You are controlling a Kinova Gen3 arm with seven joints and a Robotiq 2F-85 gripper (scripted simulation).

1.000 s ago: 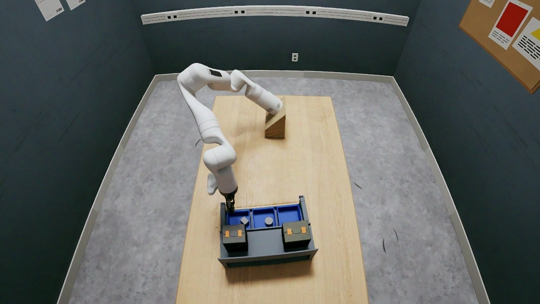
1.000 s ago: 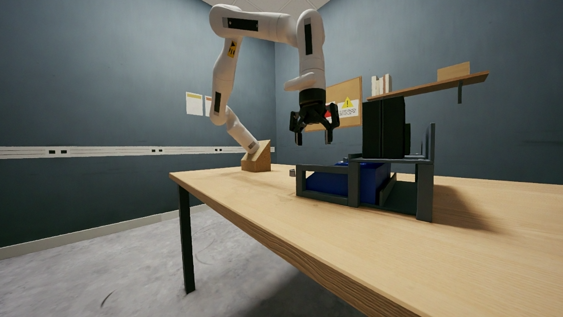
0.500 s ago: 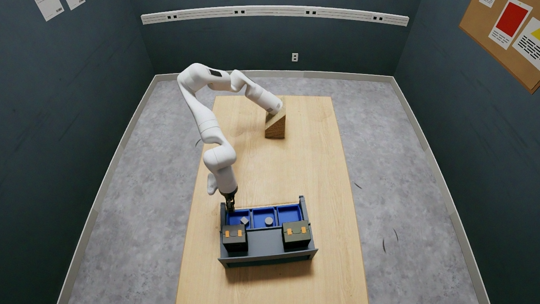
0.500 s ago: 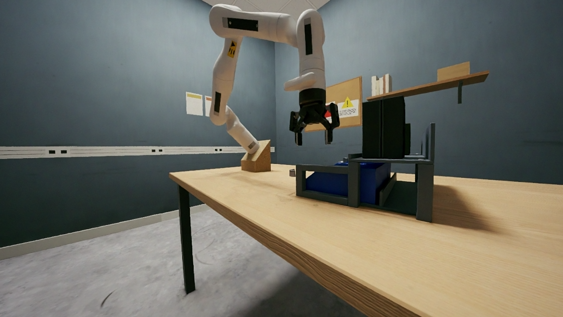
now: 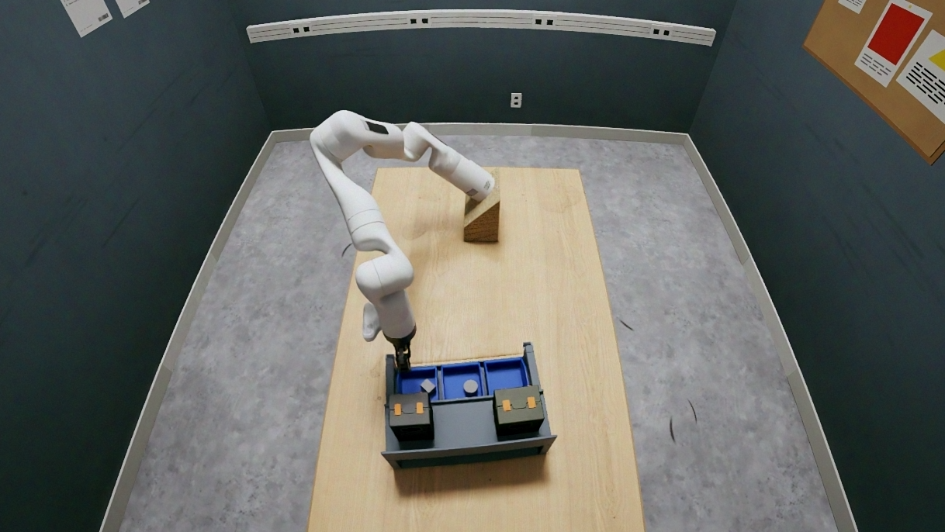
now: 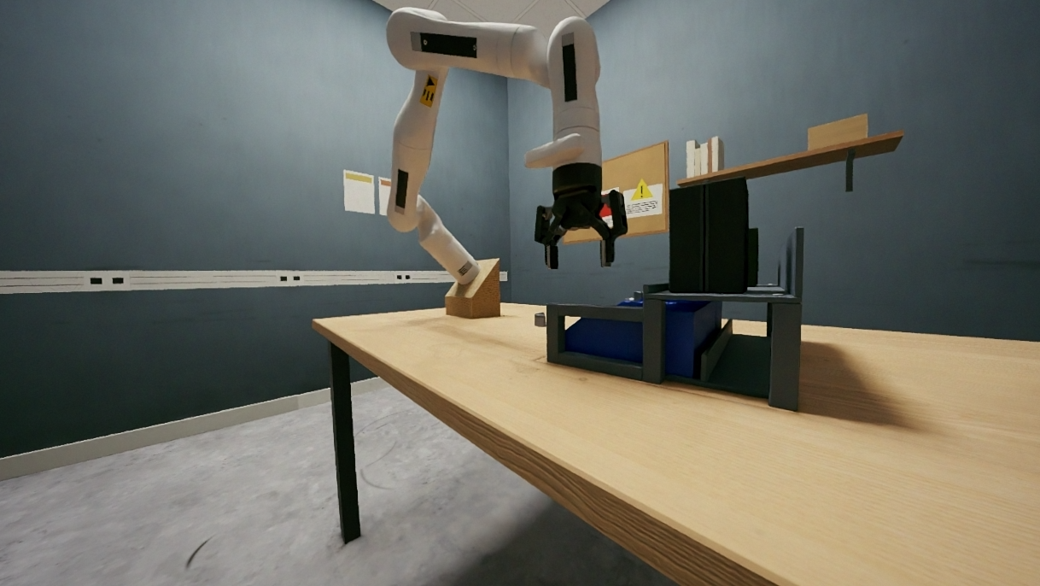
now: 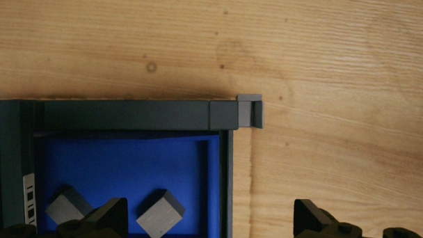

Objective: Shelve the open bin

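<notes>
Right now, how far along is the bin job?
Done, it seems: three blue bins fill the shelf row, the end bin behind the lip with two cubes. In hand: nothing; the pincer hangs open above. Left: check the small grey piece by the corner post.

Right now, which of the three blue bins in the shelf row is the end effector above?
The leftmost blue plastic bin in the top view, holding a grey cube; the open end effector hangs over its outer wall.
</notes>
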